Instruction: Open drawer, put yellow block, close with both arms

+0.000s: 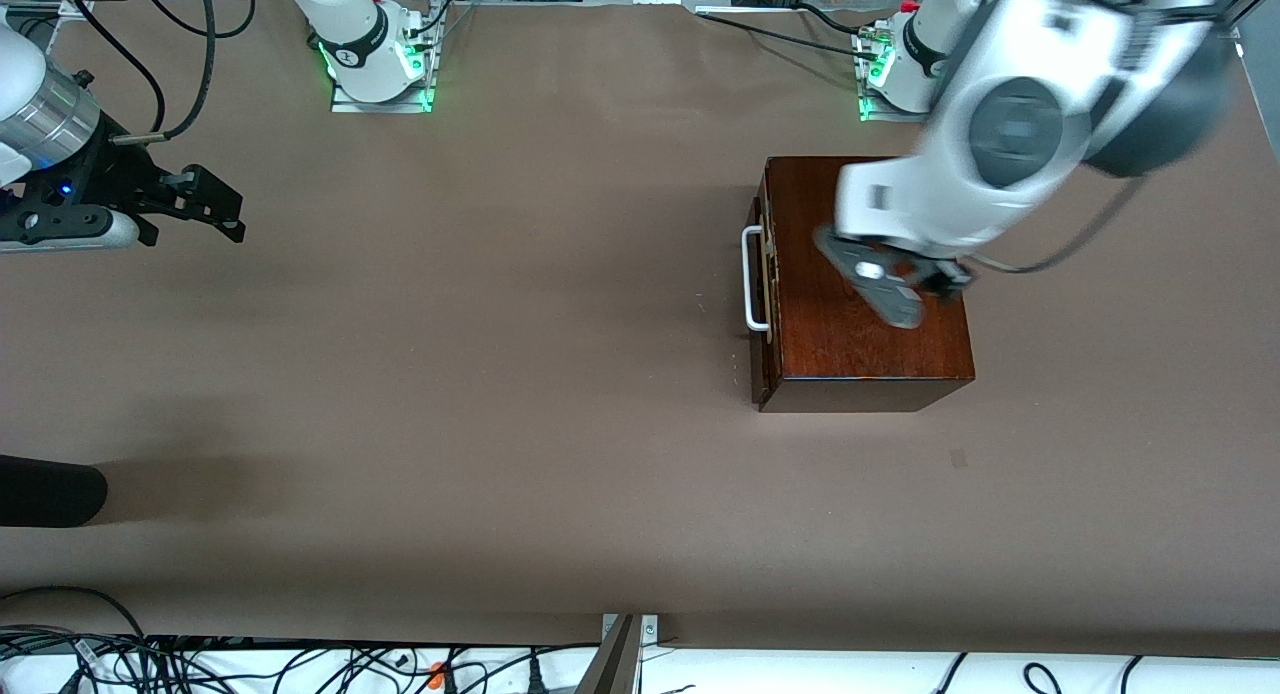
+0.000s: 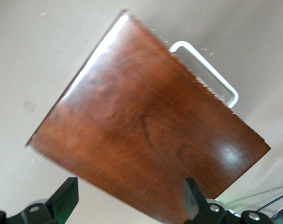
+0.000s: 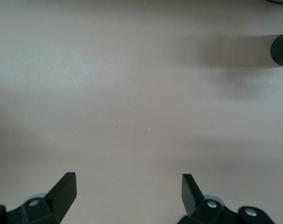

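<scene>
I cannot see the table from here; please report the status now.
Left pincer open above the box. Right pincer open, waiting over bare table. Drawer closed. Yellow block not visible.

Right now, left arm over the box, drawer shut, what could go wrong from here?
1. The left gripper hangs open over the wooden box lid, not at the white handle; coming straight down would probably hit the lid.
2. No yellow block shows in any view, so the placing step has no visible target.
3. The right gripper waits open over bare table at the right arm's end, away from the drawer, so it likely cannot steady the box during a pull.
</scene>
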`<action>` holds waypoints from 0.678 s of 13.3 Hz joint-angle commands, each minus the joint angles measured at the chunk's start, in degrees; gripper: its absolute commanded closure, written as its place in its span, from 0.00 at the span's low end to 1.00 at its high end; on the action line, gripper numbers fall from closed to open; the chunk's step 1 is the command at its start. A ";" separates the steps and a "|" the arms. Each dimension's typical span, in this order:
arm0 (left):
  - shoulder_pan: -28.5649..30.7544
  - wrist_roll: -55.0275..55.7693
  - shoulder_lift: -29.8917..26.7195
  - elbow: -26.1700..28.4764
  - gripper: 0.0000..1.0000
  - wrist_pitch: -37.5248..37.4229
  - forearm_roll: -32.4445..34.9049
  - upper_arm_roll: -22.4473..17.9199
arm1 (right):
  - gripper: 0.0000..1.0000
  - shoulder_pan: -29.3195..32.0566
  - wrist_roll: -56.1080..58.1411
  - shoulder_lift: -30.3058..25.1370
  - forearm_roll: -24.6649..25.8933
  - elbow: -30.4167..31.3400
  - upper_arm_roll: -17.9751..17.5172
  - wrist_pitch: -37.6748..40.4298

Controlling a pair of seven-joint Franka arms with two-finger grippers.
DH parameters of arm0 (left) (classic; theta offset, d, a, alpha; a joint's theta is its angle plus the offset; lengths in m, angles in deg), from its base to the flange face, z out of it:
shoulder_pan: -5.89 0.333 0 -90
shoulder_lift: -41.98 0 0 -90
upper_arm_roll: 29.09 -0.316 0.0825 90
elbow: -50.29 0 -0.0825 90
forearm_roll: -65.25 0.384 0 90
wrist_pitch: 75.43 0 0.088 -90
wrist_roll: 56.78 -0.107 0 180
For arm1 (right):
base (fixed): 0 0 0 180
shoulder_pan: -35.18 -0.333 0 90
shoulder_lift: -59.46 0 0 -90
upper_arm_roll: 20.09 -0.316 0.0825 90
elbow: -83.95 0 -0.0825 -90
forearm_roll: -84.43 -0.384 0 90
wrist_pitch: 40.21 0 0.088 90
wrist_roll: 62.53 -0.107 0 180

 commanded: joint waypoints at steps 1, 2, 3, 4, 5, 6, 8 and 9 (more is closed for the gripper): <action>6.02 2.41 -4.05 1.06 0.00 -0.93 -3.75 -0.44 | 0.00 0.20 0.11 0.24 0.69 -0.87 -0.14 0.24; 6.38 6.33 -5.63 1.85 0.00 -0.67 -3.66 -2.46 | 0.00 0.20 0.11 0.33 0.69 -0.87 -0.14 0.24; 6.38 12.29 -7.30 2.90 0.00 0.64 -3.57 -3.35 | 0.00 0.20 0.11 0.33 0.69 -0.96 -0.14 0.24; 6.47 18.09 -9.23 4.92 0.00 3.53 -3.23 -3.70 | 0.00 0.20 0.11 0.24 0.69 -0.96 -0.14 0.24; 6.47 22.59 -11.95 8.50 0.00 7.73 -2.70 -4.40 | 0.00 0.20 0.11 0.24 0.69 -0.87 -0.14 0.24; 6.56 24.55 -14.76 12.63 0.00 11.86 -2.70 -5.19 | 0.00 0.20 0.11 0.33 0.69 -0.96 -0.23 0.24; 7.87 24.65 -18.81 18.54 0.00 15.76 -2.70 -7.04 | 0.00 0.20 0.11 0.33 0.69 -0.96 -0.23 0.24; 8.66 24.74 -19.35 18.99 0.00 15.77 -2.70 -7.31 | 0.00 0.20 0.11 0.33 0.69 -0.96 -0.14 0.24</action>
